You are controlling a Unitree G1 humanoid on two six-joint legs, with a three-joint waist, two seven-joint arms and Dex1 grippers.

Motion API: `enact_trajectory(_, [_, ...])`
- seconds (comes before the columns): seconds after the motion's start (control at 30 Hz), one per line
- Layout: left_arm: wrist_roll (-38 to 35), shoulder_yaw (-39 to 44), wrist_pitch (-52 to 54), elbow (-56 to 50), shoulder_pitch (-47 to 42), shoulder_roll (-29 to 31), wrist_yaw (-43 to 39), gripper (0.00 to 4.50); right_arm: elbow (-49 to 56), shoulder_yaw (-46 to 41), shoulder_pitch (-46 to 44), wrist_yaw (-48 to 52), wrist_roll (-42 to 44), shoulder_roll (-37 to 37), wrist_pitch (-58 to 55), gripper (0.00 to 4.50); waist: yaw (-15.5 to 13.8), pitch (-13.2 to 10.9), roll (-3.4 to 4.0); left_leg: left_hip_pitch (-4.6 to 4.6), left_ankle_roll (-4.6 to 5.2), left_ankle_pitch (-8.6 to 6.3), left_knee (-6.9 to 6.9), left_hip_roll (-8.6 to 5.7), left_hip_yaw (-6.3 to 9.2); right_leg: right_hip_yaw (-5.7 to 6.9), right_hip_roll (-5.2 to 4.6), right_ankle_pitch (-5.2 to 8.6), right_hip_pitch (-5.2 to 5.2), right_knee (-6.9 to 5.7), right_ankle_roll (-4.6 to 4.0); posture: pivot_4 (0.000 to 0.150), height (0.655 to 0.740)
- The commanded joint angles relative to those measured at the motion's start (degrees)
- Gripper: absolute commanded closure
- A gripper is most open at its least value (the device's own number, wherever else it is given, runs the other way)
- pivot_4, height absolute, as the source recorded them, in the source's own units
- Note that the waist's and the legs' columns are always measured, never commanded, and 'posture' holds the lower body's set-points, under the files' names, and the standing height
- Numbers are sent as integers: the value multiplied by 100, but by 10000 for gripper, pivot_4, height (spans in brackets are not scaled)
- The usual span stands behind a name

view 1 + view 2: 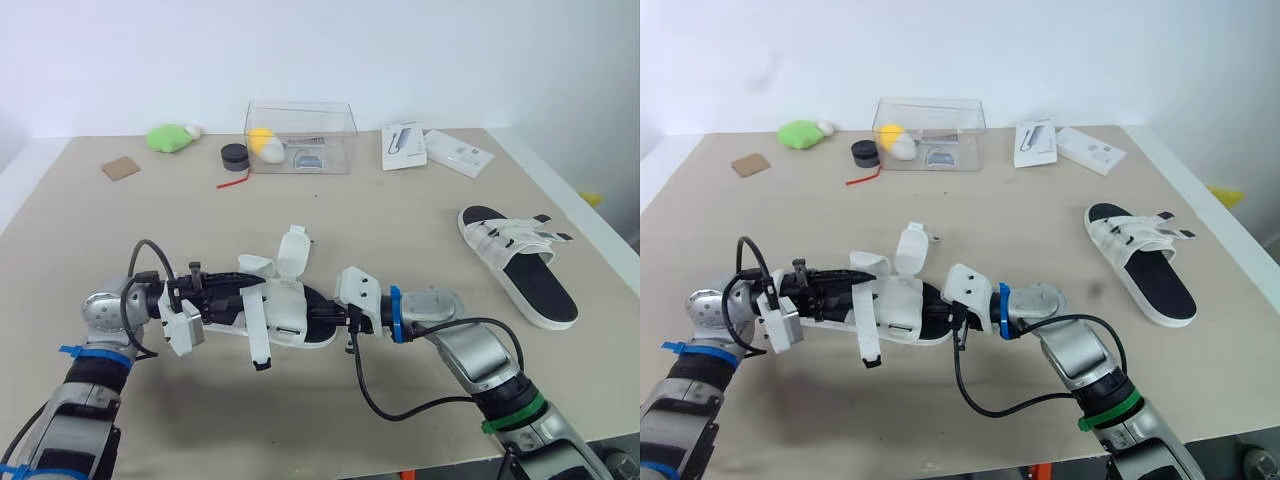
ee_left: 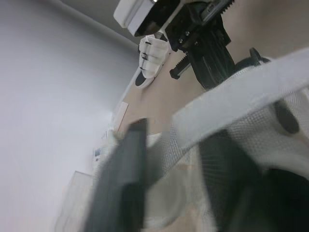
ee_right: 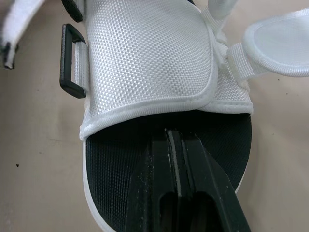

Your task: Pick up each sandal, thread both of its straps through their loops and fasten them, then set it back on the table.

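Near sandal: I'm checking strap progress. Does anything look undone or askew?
Yes. The near sandal has both straps loose: one stands up, the other hangs over its side, and its black loop is empty. The far sandal looks undone too.

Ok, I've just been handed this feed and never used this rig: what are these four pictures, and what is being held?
It is a humanoid robot with two arms, each ending in two black fingers. The two wide pictures come from its head, looking down at a beige table; the two close ones come from its wrists. The left gripper is opening over a white mesh sandal with a black footbed, straps undone, and does not hold it. The right gripper, shut, lies over the footbed at the other end. A second matching sandal lies apart to the right. At the back: a clear plastic box, a green soft toy and two white cartons.
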State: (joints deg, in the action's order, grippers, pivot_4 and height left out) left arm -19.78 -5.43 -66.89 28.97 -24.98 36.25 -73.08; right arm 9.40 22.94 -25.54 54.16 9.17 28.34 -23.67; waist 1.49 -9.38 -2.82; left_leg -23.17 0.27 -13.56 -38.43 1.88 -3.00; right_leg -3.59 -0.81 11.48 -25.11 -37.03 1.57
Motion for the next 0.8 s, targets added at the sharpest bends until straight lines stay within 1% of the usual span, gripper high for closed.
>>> enact_trajectory(0.03, [-144, 150, 607, -706, 304, 321, 356, 11271, -256, 339, 63, 89, -248, 32, -241, 45000, 5, 1, 1, 0, 0, 0, 0, 3, 2, 3, -1, 1, 0, 0, 0, 1500, 7400])
enact_trajectory(0.1, [-246, 252, 1163, -1013, 573, 508, 519, 1454, -307, 367, 71, 76, -314, 34, -220, 45000, 4, 2, 3, 5, 0, 0, 0, 6, 1, 9, -1, 3, 2, 0, 1, 1500, 7400])
enact_trajectory(0.13, [-419, 318, 1714, -1313, 787, 651, 623, 528, -320, 377, 88, 83, -316, 23, -232, 45000, 6, 3, 5, 11, 0, 0, 0, 9, 0, 11, -1, 2, 4, -1, -2, 1500, 7400])
enact_trajectory(0.23, [-801, 488, 2862, -2222, 1385, 982, 833, 528, -316, 429, 147, 118, -352, 19, -209, 45000, 23, 5, 7, 19, 0, 0, 2, 19, -2, 12, 0, 11, 6, -2, -22, 1500, 7400])
enact_trajectory(0.3, [-1119, 621, 3830, -2784, 1699, 1149, 1103, 528, -309, 452, 160, 136, -364, 11, -194, 45000, 28, 6, 6, 21, -2, -1, 4, 21, -1, 15, 0, 20, 6, -2, -35, 1500, 7400])
enact_trajectory(0.43, [-1588, 892, 5566, -3399, 1903, 1460, 1475, 528, -280, 447, 165, 166, -365, 19, -187, 45000, 27, 6, 6, 23, -3, -2, 6, 25, 1, 27, 7, 26, 7, -4, -45, 1500, 7400])
enact_trajectory(0.53, [-2399, 1203, 7174, -3616, 1789, 1633, 1806, 528, -300, 433, 147, 193, -373, 24, -172, 45000, 25, 6, 9, 27, -3, -2, 9, 27, 1, 33, 11, 32, 8, -8, -55, 1500, 7400])
enact_trajectory(0.63, [-3284, 1434, 8762, -3582, 1761, 1953, 1567, 528, -307, 414, 125, 241, -325, 7, -190, 45000, 28, 6, 9, 29, -5, -3, 13, 29, 2, 35, 16, 36, 8, -7, -59, 1500, 7400])
enact_trajectory(0.67, [-3364, 1501, 8975, -3544, 1756, 1997, 1442, 528, -317, 416, 114, 245, -327, -1, -190, 45000, 29, 6, 9, 29, -7, -4, 14, 31, 2, 34, 19, 37, 8, -7, -61, 1500, 7400])
enact_trajectory(0.7, [-3666, 1568, 9496, -3551, 1760, 2152, 1310, 528, -320, 420, 101, 250, -332, -10, -195, 45000, 29, 6, 9, 29, -9, -5, 18, 31, 2, 34, 20, 41, 6, -7, -62, 1500, 7400])
enact_trajectory(0.8, [-4331, 1682, 10817, -3703, 1963, 2691, 624, 528, -327, 431, 71, 250, -343, -44, -213, 45000, 33, 6, 6, 31, -13, -8, 27, 32, 1, 34, 24, 50, 4, -7, -69, 1500, 7400])
